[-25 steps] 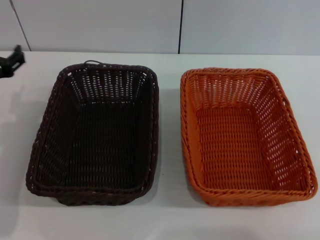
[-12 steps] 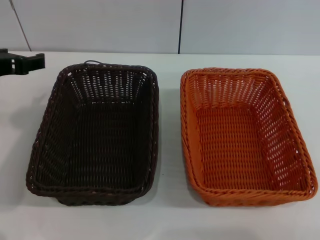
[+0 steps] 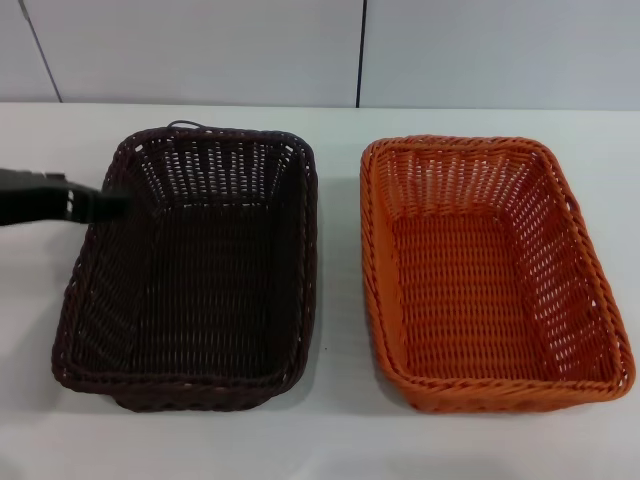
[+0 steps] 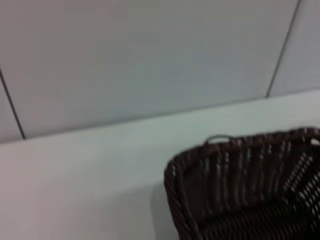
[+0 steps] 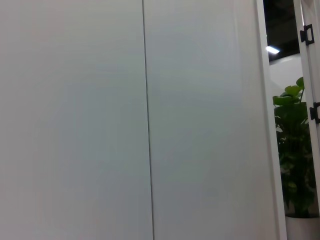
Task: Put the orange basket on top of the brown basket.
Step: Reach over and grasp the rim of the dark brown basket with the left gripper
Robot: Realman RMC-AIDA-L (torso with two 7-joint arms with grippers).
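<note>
The brown basket (image 3: 200, 290) sits empty on the left of the white table (image 3: 340, 440). The orange basket (image 3: 480, 280) sits empty to its right, with a narrow gap between them. My left gripper (image 3: 108, 203) reaches in from the left edge of the head view, its dark, blurred tip over the brown basket's left rim. The left wrist view shows the brown basket's far corner (image 4: 240, 190) and the table behind it. My right gripper is not in any view.
A white panelled wall (image 3: 200, 50) stands behind the table. A thin dark loop (image 3: 185, 125) shows at the brown basket's far rim. The right wrist view shows only the wall and a potted plant (image 5: 295, 160).
My left gripper has come in from the far left and down, from beside the brown basket's far left corner to over its left rim. Both baskets have stayed still.
</note>
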